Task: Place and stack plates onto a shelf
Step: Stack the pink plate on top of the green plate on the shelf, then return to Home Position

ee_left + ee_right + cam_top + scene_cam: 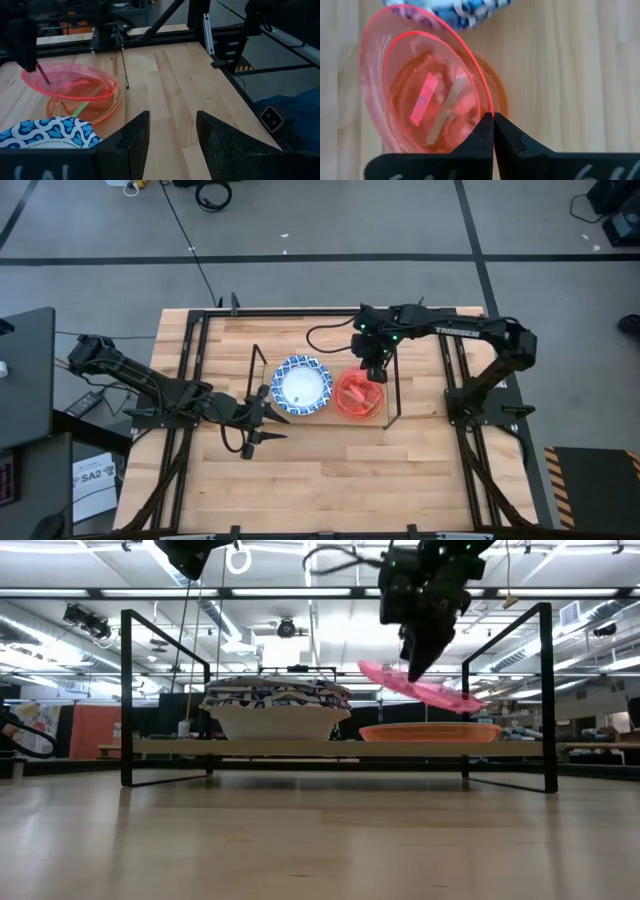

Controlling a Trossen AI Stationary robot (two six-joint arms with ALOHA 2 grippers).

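Note:
The shelf [180,747], a low light-wood board between black wire frames, stands mid-table. On it sit a stack of white plates with blue patterned rims [301,386] [275,705] and, to its right, an orange plate [430,732]. Just above the orange plate hangs a translucent red-pink plate [358,395] [425,690] [70,80], tilted, with my right gripper [493,131] [412,665] shut on it. My left gripper [172,135] [268,416] waits open by the shelf's left end, holding nothing. My right gripper pinches the red-pink plate's rim [489,111] at the plate's far side between its two fingertips. The fingers slant down from above and from the far side. The plate is lifted clear of the orange plate and tilted, its right side lower in the low view.
The shelf's black wire frames [394,395] [256,375] stand upright at its two short ends, close to both grippers. Bare wooden tabletop [340,480] lies on the near side of the shelf. Black rails [455,370] run along the table's edges.

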